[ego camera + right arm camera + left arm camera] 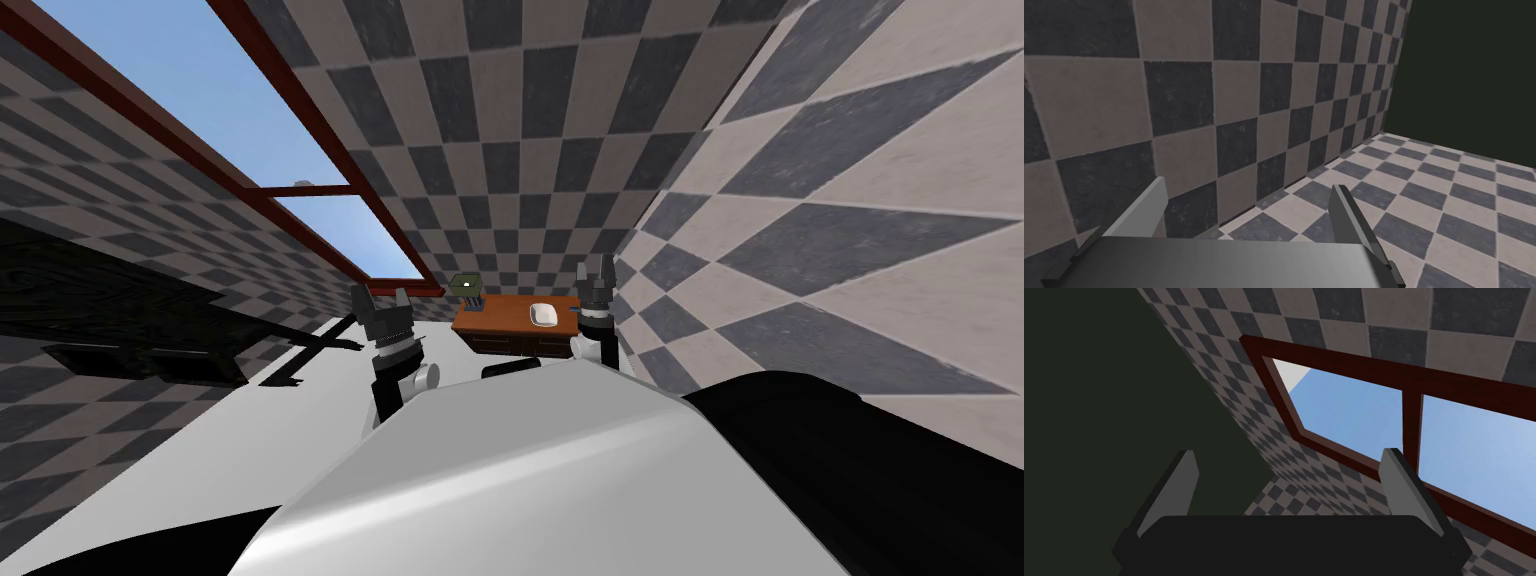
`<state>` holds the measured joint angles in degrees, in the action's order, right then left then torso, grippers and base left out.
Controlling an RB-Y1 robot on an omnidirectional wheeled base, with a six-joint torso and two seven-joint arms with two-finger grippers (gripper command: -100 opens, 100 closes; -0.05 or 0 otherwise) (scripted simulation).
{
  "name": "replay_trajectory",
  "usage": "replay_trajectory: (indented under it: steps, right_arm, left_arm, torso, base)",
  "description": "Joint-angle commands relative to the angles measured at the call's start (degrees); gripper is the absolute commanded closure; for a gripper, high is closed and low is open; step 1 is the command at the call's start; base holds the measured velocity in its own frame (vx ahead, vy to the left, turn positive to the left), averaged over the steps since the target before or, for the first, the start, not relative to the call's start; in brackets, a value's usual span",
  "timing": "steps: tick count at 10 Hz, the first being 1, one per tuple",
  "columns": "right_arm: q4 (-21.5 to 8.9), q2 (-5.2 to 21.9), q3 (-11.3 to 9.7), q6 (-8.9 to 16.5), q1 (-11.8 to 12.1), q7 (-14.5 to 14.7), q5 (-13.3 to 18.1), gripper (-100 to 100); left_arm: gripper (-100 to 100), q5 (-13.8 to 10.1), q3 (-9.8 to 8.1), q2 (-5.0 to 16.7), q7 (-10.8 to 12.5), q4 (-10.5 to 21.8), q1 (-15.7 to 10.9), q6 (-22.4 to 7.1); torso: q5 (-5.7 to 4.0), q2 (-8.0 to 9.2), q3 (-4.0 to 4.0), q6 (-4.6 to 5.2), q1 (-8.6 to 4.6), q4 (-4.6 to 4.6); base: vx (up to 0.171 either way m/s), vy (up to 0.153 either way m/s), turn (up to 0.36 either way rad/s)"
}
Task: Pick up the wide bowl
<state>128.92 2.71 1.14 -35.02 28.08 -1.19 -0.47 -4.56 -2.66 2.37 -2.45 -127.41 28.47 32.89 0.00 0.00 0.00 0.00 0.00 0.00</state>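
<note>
The wide bowl (543, 315) sits on the brown table (500, 316) at twelve o'clock, well apart from us; left gripper (381, 300) and right gripper (597, 265) gape wide, empty, so we should drive closer before reaching

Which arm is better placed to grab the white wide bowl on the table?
Right, probably. The white wide bowl lies toward the right end of the brown table, nearer the right claw than the left claw; both stand open.
</note>
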Motion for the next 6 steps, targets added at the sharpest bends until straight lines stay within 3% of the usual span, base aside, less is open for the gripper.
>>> replay_trajectory:
  steps: [1,6]
  right_arm:
    - [-1.4,1.9,-0.3,1.4,-0.2,0.3,1.7,-100]
    - [-8.2,7.0,-1.5,7.7,-1.4,2.3,8.8,-100]
  left_arm:
    - [0,0.0,0.00,0.0,0.0,0.0,0.0,0.0]
    - [0,0.0,0.01,0.0,0.0,0.0,0.0,0.0]
  torso:
    - [0.00,0.00,0.00,0.00,0.00,0.00]
    - [0.02,0.56,0.32,-0.01,0.14,0.12]
  base:
    - [-0.048,0.006,0.091]
    - [-0.135,0.026,0.128]
